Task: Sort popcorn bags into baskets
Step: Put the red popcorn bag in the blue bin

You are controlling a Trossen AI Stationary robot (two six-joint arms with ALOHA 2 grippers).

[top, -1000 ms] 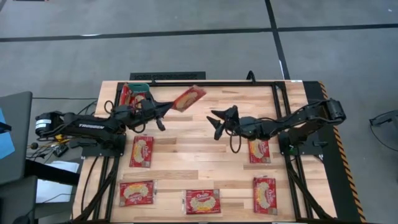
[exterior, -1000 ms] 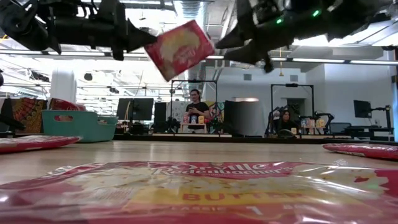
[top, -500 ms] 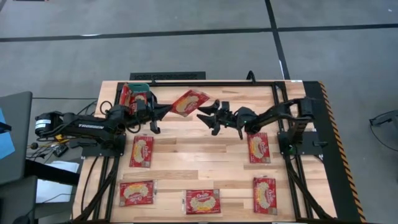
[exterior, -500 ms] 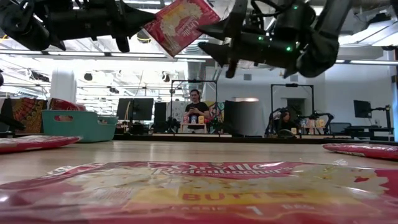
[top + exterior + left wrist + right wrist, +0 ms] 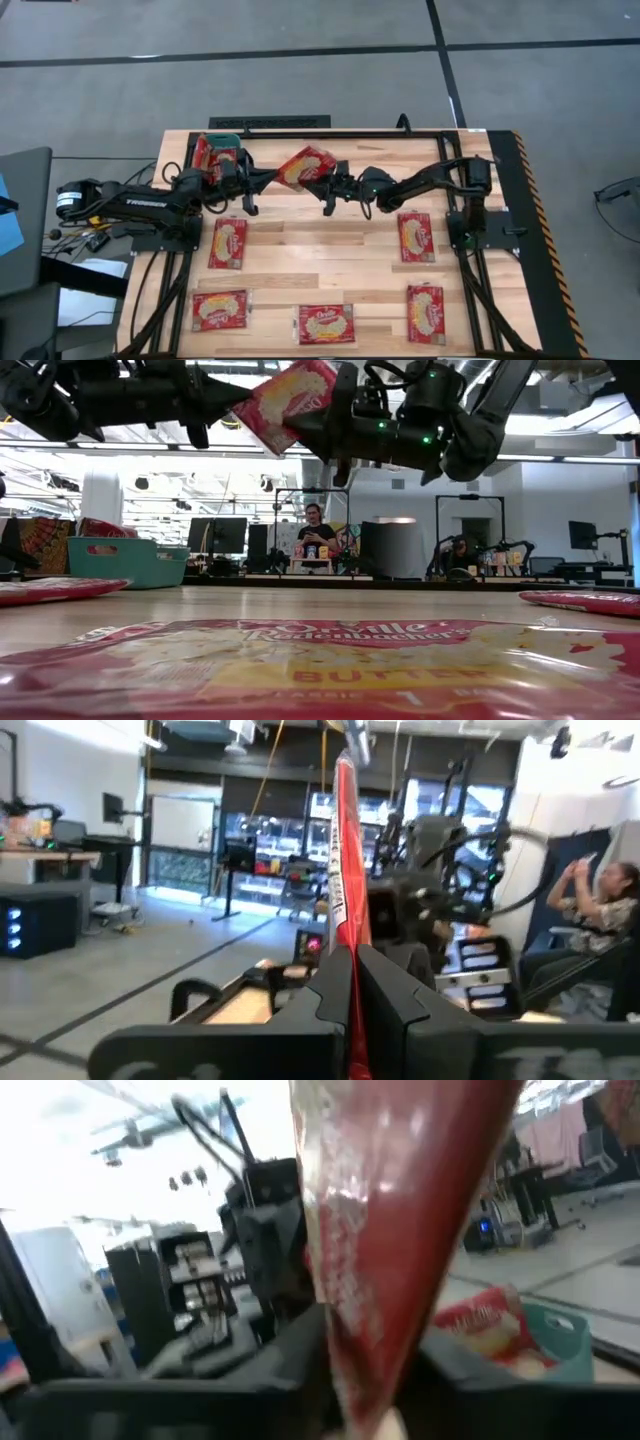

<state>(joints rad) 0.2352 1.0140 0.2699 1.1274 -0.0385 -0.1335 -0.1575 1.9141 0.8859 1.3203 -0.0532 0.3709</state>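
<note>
- The right gripper (image 5: 330, 186) had moved further left since the earlier frame and now met the raised popcorn bag (image 5: 303, 164) at upper centre of the high view.
- The left gripper (image 5: 262, 180) was clamped on that bag's other edge; the right fingers enclosed it, grip uncertain.
- Five more bags lay flat on the table (image 5: 330, 275).
- One teal basket (image 5: 222, 147) sat at upper left, holding at least one bag.

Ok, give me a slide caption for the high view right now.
Mid-air handover: left gripper and right gripper both grip one popcorn bag above the table; five bags lie flat.
</note>
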